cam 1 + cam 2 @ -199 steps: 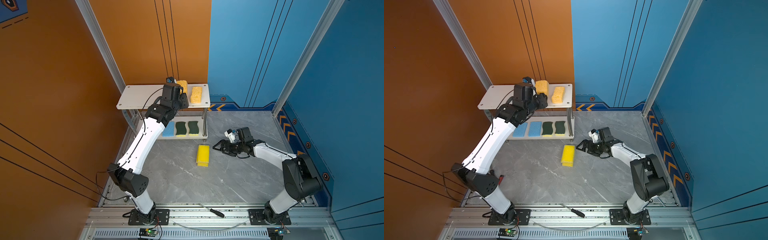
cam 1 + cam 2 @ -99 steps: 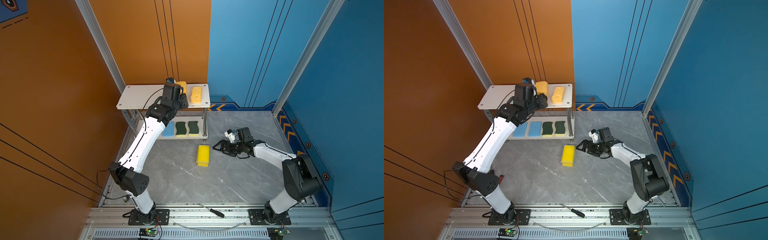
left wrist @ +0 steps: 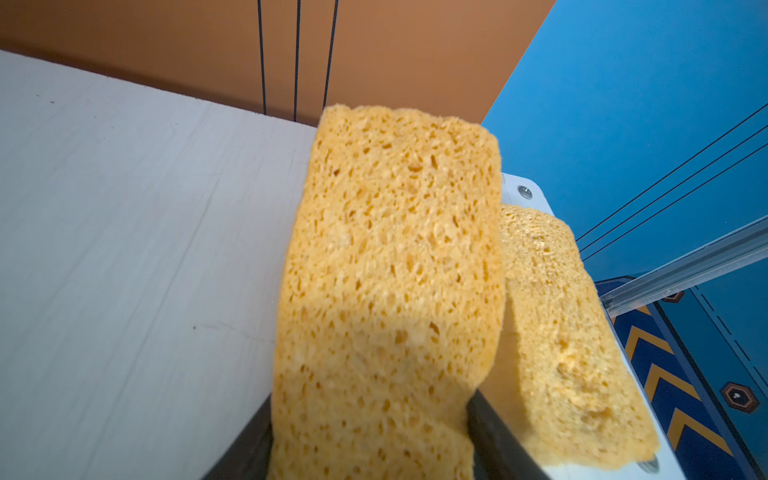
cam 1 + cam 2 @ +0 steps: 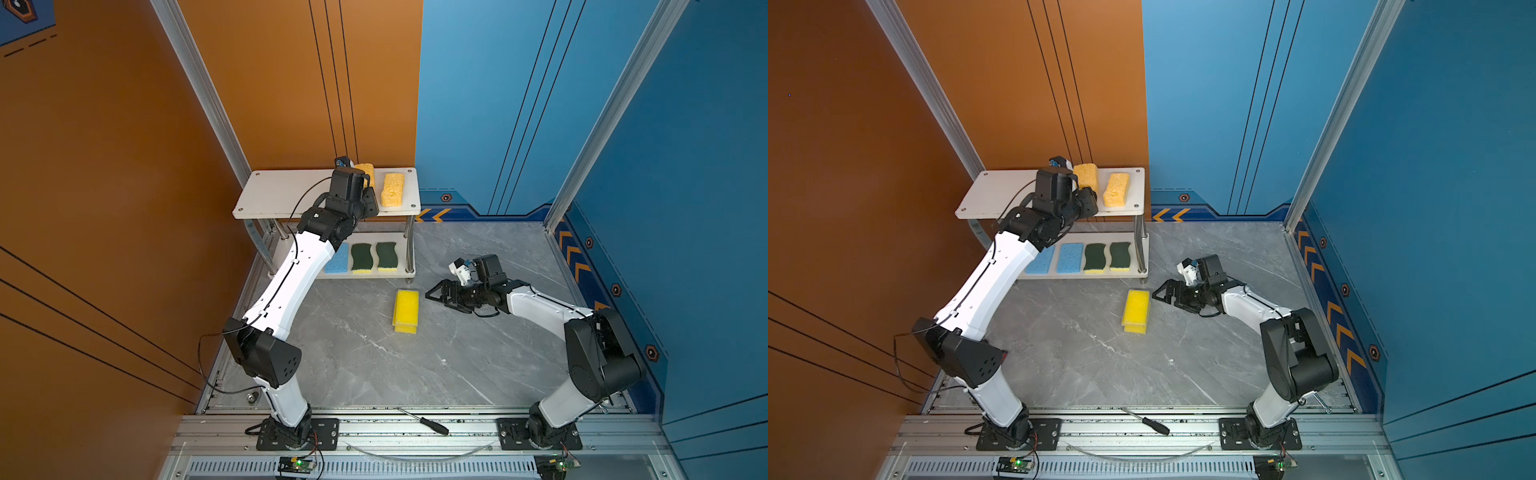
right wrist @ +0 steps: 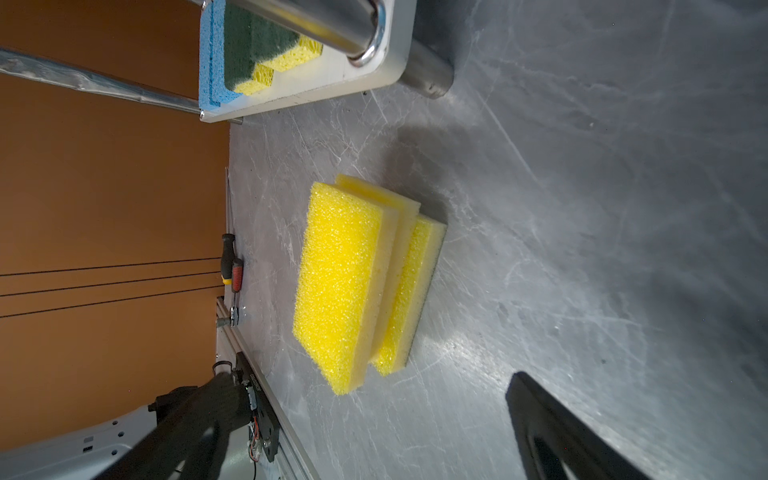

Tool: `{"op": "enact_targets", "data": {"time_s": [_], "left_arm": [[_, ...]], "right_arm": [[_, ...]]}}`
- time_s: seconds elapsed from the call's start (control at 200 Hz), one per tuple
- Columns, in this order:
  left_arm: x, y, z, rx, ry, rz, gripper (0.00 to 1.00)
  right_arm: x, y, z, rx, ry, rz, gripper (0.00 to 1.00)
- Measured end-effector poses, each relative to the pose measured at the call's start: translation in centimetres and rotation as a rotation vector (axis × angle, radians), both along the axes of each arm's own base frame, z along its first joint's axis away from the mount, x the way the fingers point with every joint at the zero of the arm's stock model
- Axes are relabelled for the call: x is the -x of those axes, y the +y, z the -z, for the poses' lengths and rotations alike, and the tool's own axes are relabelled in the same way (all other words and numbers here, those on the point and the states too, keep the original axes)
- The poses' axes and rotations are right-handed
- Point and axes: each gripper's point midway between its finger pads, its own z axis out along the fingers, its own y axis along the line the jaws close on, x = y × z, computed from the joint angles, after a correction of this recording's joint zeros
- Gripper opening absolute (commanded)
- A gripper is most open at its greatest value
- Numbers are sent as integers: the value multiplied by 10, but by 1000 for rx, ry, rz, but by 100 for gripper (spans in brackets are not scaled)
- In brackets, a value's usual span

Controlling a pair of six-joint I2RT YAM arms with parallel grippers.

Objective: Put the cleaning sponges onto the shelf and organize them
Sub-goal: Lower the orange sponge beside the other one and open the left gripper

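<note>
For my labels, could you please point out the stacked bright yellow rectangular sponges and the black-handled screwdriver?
Stacked bright yellow rectangular sponges (image 4: 407, 306): in a top view, uppermost sponge's face.
Black-handled screwdriver (image 4: 433, 426): in a top view, its handle.

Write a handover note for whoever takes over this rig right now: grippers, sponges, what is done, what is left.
Left gripper: shut on an orange sponge at the top board, beside the second orange sponge lying there; whether the held one touches the board is unclear.
Right gripper: open, empty, low over the table beside the yellow stack.
Done: two blue sponges and two green sponges lie in a row on the lower board.
Left: release the held sponge, then shelve the three stacked yellow ones.
</note>
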Motion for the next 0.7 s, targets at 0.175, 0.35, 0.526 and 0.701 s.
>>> {"op": "enact_targets", "data": {"time_s": [0.175, 0.35, 0.526, 0.701], "left_arm": [[-2, 1, 0, 6, -4, -9, 58], [-2, 1, -1, 9, -5, -11, 62], [-2, 0, -1, 13, -5, -12, 64], [-2, 0, -1, 23, -6, -16, 67]], "right_arm": [[0, 0, 0, 0, 0, 0, 100], [0, 0, 0, -2, 5, 4, 100], [1, 0, 2, -4, 11, 4, 100], [2, 0, 2, -4, 11, 4, 100]]}}
